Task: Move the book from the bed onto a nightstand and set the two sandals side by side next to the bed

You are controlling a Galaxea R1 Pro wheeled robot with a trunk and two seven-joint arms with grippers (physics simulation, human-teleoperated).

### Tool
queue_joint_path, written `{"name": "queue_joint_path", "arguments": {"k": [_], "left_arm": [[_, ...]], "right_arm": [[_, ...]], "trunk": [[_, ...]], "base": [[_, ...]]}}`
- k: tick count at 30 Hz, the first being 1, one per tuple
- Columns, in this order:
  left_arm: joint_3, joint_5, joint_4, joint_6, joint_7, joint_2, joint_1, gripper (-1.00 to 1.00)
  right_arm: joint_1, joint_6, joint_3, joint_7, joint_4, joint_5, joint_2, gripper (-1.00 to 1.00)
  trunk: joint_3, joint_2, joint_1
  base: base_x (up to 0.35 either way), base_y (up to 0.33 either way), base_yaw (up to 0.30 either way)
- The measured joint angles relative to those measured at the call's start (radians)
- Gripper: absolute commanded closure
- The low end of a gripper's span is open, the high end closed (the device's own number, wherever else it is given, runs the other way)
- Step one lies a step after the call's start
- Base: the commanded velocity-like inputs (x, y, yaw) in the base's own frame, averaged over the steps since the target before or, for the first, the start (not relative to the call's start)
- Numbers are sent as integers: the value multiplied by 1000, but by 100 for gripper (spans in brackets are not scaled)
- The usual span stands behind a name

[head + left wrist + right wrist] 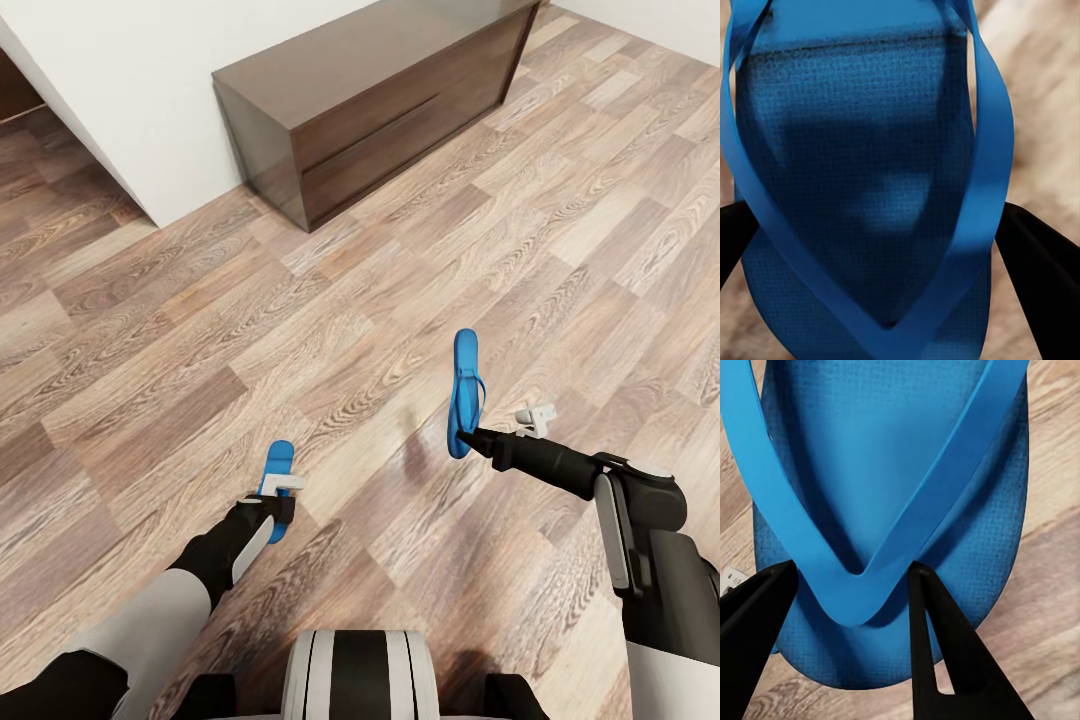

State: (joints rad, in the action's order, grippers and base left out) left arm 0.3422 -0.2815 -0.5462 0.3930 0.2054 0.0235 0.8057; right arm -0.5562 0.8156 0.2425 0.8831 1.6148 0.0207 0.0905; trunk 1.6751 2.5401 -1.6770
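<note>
The right gripper [470, 436] is pinching one blue sandal [464, 390] at its near end, so that the sole is sticking out toward twelve o'clock above the wooden floor [150, 330]. In the right wrist view its black fingers [937, 630] are sitting either side of the strap's V [859, 585], closed onto the sandal. The left gripper [272, 508] is carrying the other sandal [277, 468], which is poking out toward twelve o'clock from it; the dark fingers [1039, 262] are flanking the sole, clamped on it. A long dark-brown cabinet [380, 90] is standing against the wall at about twelve o'clock.
</note>
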Motion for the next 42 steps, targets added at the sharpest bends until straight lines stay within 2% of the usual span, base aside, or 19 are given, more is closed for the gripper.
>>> {"name": "queue_joint_path", "arguments": {"k": [13, 18, 26, 29, 30, 34, 37, 38, 41, 42], "left_arm": [[0, 4, -4, 3, 2, 0, -2, 100], [3, -12, 34, -1, 5, 0, -4, 100], [1, -14, 11, 7, 5, 1, -8, 100], [-3, -19, -48, 52, 5, 1, -7, 100], [-3, -21, -104, 106, 9, 2, -8, 100], [-14, -29, -265, 215, 32, 4, -38, 100], [-46, -33, -378, 264, 49, 9, -86, 100], [-67, -37, -456, 290, 57, 12, -124, 100], [-89, -40, -589, 339, 65, 18, -186, 100], [-96, -46, -670, 364, 68, 29, -224, 100]], "right_arm": [[0, 0, 0, 0, 0, 0, -1, 100], [0, 1, -1, 0, 0, -1, -1, 100], [-1, 4, -2, -2, 0, 2, -2, 100], [1, 6, -3, -5, 0, 7, -2, 100], [2, 5, -5, -17, -1, 11, -2, 100], [8, -1, -9, -113, -1, 26, -2, 100], [18, -5, -9, -216, -2, 39, -1, 100], [35, -8, -8, -273, -2, 53, 2, 100], [82, -7, -7, -326, -2, 49, 7, 100], [114, -8, -6, -345, -2, 55, 12, 100]], "trunk": [[0, 0, 0], [-19, -1, 2], [-50, -3, 5], [-62, -4, 7], [-66, -4, 7], [-81, -5, 9], [-93, -6, 10], [-96, -6, 11], [-108, -7, 12], [-112, -7, 13]], "base": [[0, 0, 0], [0, 0, 0], [0, 0, 0], [0, 0, 0], [0, 0, 0], [0, 0, 0], [0, 0, 0], [0, 0, 0], [0, 0, 0], [0, 0, 0]]}}
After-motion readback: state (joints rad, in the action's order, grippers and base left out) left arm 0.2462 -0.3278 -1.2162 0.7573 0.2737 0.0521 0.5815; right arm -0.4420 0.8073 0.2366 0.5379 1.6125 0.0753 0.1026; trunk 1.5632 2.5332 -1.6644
